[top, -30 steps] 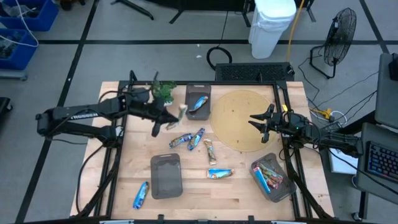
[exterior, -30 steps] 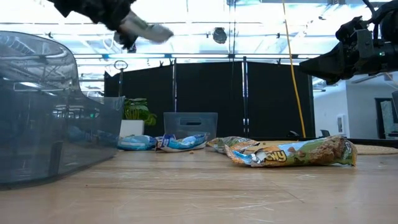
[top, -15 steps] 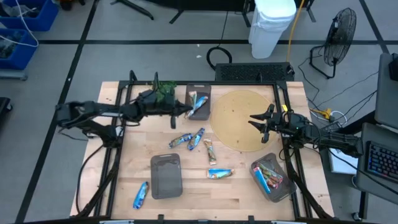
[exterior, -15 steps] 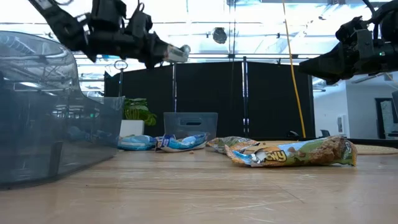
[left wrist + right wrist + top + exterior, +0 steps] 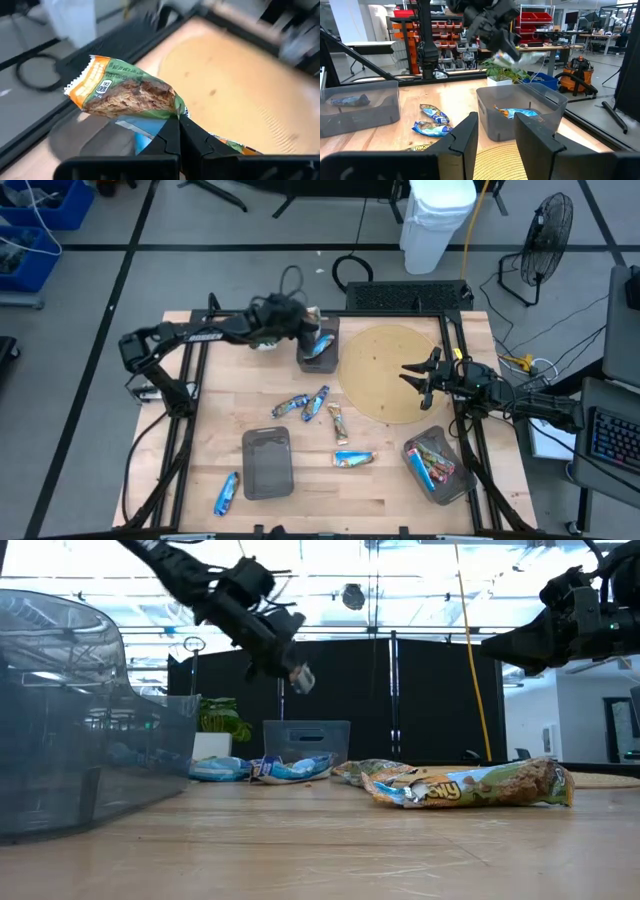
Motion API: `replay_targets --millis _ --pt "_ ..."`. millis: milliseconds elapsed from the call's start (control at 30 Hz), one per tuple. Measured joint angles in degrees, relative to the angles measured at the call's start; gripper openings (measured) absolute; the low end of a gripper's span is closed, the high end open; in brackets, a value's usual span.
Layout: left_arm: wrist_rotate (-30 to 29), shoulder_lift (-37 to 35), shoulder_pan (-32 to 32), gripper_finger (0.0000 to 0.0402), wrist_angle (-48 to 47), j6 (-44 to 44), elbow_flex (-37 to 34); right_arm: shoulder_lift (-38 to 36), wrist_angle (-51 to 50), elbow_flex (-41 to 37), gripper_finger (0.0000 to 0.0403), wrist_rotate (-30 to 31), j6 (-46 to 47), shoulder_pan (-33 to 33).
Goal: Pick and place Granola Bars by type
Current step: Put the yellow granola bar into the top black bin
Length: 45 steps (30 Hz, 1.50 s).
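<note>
Swung across from table middle since 1 s back; left gripper (image 5: 311, 321) now above far bin (image 5: 318, 360). Clamped on tan-green bar (image 5: 127, 95) near its middle, sticking out on both sides. Directly below: blue bar (image 5: 321, 346) in that bin. Risk: mixed types if dropped here. Right gripper (image 5: 418, 377) parked half open, empty.

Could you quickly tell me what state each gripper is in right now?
Left gripper: shut on a tan-green granola bar, above the far bin.
Right gripper: open, empty, over the round mat.
</note>
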Motion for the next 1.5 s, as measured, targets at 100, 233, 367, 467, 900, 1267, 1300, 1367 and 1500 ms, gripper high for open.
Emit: replay_targets --millis 100,233,367,467,900,1267,1300,1367,1500 --pt "-2.1 2.6 -1.0 0.0 -7.2 2.3 4.3 0.0 0.0 0.0 0.0116 0.0 0.0 0.0" --pt "-2.1 5.7 -2.2 0.0 -7.5 3.1 5.6 0.0 0.0 0.0 0.0116 0.0 0.0 0.0" --pt "-2.1 8.8 -2.7 0.0 -7.8 3.3 5.6 0.0 0.0 0.0 0.0116 0.0 0.0 0.0" --pt "-2.5 10.9 -2.7 0.0001 -7.4 3.1 5.6 0.0 0.0 0.0 0.0116 0.0 0.0 0.0" --pt "-2.7 12.9 -2.9 0.0005 -5.9 2.7 5.6 0.0 0.0 0.0 0.0116 0.0 0.0 0.0" --pt "-2.6 12.9 -3.1 0.0017 -6.0 1.4 5.6 0.0 0.0 0.0 0.0116 0.0 0.0 0.0" --pt "-2.6 12.9 -3.1 0.0024 -6.0 1.4 5.6 0.0 0.0 0.0 0.0116 0.0 0.0 0.0" --pt "-2.6 12.9 -3.2 0.0041 -5.9 1.4 5.6 0.0 0.0 0.0 0.0116 0.0 0.0 0.0" --pt "-2.5 12.9 -3.2 0.0082 -5.9 1.4 5.6 0.0 0.0 0.0 0.0116 0.0 0.0 0.0"
